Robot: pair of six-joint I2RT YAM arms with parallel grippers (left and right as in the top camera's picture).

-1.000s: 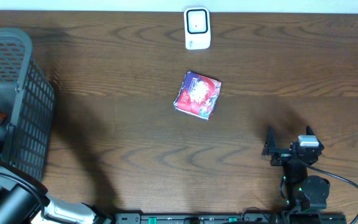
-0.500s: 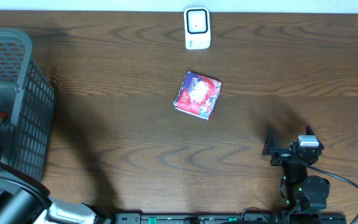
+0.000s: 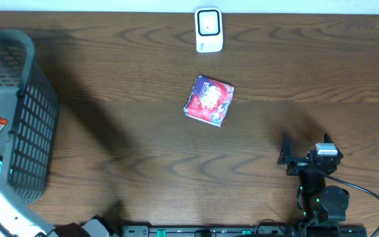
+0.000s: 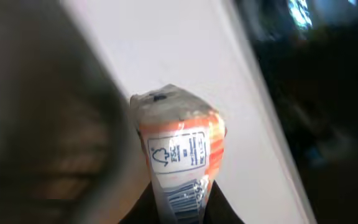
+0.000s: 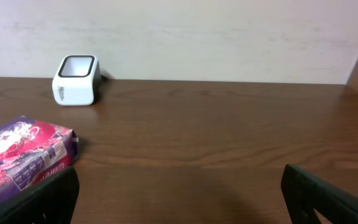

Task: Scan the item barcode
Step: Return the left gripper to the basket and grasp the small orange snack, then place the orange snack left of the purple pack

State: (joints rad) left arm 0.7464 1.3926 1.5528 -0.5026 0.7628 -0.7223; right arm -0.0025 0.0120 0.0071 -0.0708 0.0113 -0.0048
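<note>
Across the frame runs the dark wood bench (image 3: 143, 164), with a grey mesh basket (image 3: 25, 131) at 9 o'clock, a purple-red packet (image 3: 209, 100) lying flat near centre and the white scanner (image 3: 208, 29) upright at 12 o'clock, apart from it. At 4 o'clock the right claw (image 3: 306, 141) sits low over the wood, jaws spread wide. Left claw (image 4: 174, 214), its arm reaching in from the bottom left, is clamped tight on an orange-white packet (image 4: 179, 143), barcode facing the lens; its spot over the bench is near the top-left corner.
</note>
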